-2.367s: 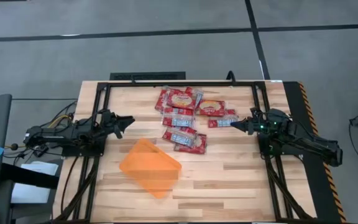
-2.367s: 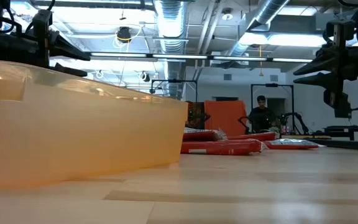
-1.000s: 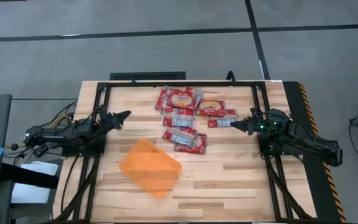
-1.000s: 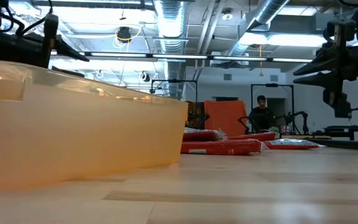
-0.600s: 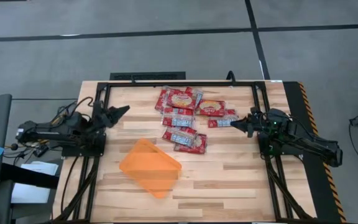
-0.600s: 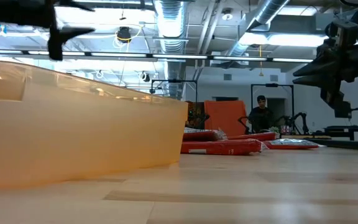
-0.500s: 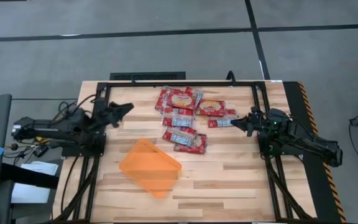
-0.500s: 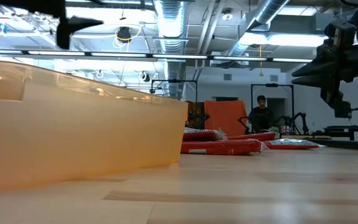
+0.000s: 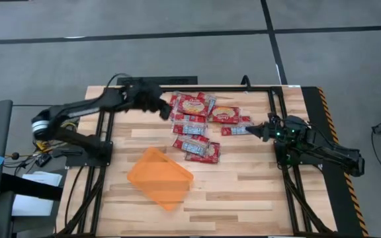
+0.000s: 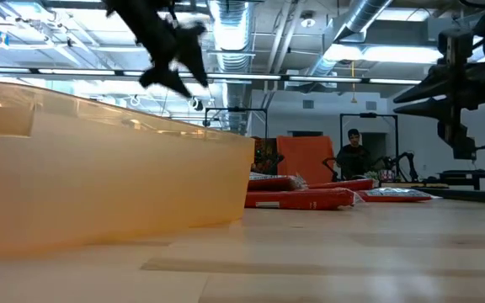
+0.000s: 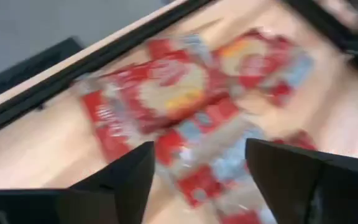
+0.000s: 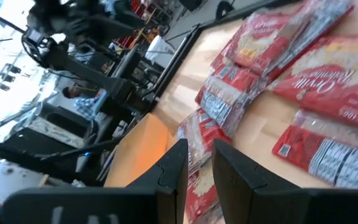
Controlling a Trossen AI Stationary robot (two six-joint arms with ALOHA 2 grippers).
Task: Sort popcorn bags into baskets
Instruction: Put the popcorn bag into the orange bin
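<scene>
The popcorn bags [image 9: 194, 124] lie in a loose, overlapping heap, flat on the far middle of the wooden table; they also show as red packets [image 10: 303, 199], [image 11: 180, 93], [image 12: 328, 71]. The orange basket [image 9: 159, 177] stands askew nearer the near edge, left of the middle, and fills the low view's left [image 10: 99, 168]. My left gripper [image 9: 166, 110] hangs open, raised above the heap's left edge [image 10: 175, 77], [image 11: 197, 155]. My right gripper [image 9: 256, 131] hovers just right of the heap with a narrow gap between its fingers [image 12: 201, 152], [image 10: 404, 95].
A black frame [image 9: 190, 88] runs along the table's far edge and down both sides. A yellow-black striped strip [image 9: 329, 119] marks the right edge. Bare wood [image 9: 243, 192] lies right of the basket. A person [image 10: 354, 151] sits far off in the room.
My left arm has swung from the table's left side toward the far middle and risen, bringing its open gripper over the left edge of the bag heap. The bags and the basket have stayed where they were.
</scene>
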